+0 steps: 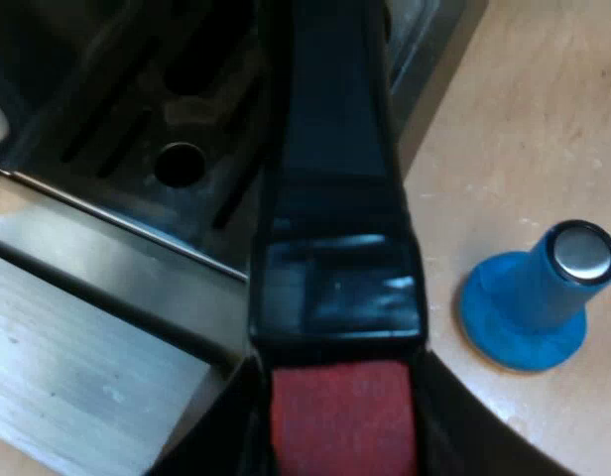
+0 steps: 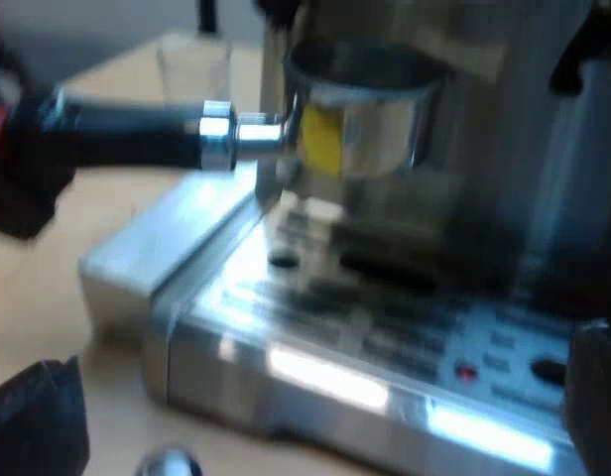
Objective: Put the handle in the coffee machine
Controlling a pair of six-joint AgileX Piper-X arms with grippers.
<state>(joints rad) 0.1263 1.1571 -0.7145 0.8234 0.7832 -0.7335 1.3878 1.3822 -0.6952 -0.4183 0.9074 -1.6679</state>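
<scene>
Black handle (image 1: 330,149) clamped in left hand (image 1: 343,426) | right hand (image 2: 310,412) wide, empty, near espresso machine (image 2: 385,347)

Glossy black handle (image 1: 330,149), matt red end (image 1: 345,416); shiny metal machine (image 2: 365,327); matt blue tamper (image 1: 524,307).

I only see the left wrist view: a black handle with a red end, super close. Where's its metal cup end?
Observer: The holder's metal cup is up at the espresso machine's front, above the drip tray.
Operator: Is my other gripper helping?
Observer: No. The right gripper is open, low by the tray's front edge, holding nothing.
Operator: Anything else on the table?
Observer: A measuring glass stands beyond the handle.
</scene>
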